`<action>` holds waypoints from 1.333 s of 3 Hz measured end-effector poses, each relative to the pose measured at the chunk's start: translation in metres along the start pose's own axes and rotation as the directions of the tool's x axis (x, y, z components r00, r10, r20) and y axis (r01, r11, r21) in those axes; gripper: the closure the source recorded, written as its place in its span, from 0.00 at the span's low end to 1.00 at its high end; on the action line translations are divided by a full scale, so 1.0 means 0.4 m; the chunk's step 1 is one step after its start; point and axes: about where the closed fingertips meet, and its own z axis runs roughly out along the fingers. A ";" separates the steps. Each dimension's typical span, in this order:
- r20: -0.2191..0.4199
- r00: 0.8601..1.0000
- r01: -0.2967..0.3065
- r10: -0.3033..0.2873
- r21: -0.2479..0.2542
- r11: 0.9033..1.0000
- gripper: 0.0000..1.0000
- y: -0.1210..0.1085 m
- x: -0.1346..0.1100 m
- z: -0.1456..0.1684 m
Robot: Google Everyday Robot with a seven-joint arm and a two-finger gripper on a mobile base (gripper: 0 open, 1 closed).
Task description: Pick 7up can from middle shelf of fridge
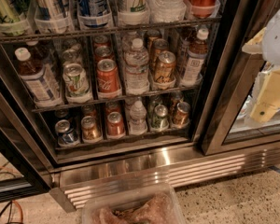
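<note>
Speckled floor and a ribbed steel grille are running beneath the fridge in the camera view. The gripper is hanging at the right edge, partly outside the frame; whether it is open or closed I cannot tell. The 7up can is sitting well to its left, at the front of the middle shelf, just beside a red Coca-Cola can. Judgement: the can is probably rigid, smooth, perhaps cold-slick and fairly heavy if full, so a mid-body grasp across the side walls is looking safest.

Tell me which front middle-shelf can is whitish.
The 7up can, leftmost; the Coke can is red, the third can gold-brown. Gripper hovers far right.
</note>
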 end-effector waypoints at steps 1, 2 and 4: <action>0.000 1.000 0.000 0.000 0.000 1.000 0.00 0.000 0.000 0.000; 0.008 1.000 -0.013 0.014 -0.033 0.999 0.00 0.055 -0.018 0.047; 0.070 0.982 -0.151 0.174 -0.247 0.957 0.00 0.257 -0.122 0.223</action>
